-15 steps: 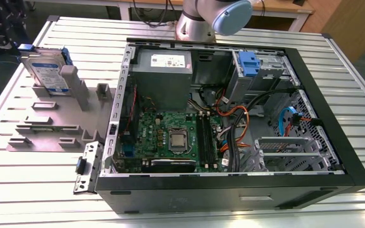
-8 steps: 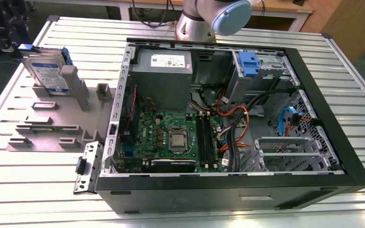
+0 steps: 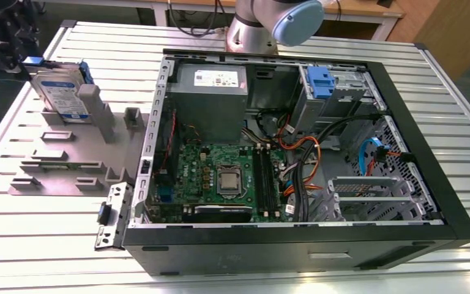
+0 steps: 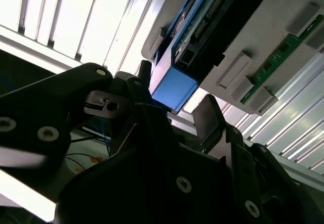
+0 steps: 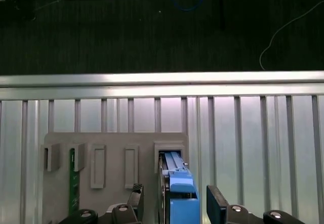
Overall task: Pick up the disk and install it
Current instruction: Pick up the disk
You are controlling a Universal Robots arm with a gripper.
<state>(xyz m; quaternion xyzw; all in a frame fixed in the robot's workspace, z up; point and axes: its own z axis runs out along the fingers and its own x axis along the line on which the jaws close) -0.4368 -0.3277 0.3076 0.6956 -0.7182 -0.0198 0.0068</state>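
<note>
the disk (image 3: 59, 97) stands upright in a grey rack (image 3: 63, 165) at the exterior view's upper left, label visible there; in the first wrist view the claw (image 5: 175, 192) straddles its blue end, spread, not pinching.

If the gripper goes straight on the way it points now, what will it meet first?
Probably the disk: in the first wrist view its blue end stands in the grey holder, directly between the open fingers of the gripper. The remaining depth is unclear.

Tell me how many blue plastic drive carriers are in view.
2. One frames the disk standing in the grey holder; the other carrier sits inside the computer case. Others may be hidden.
</note>
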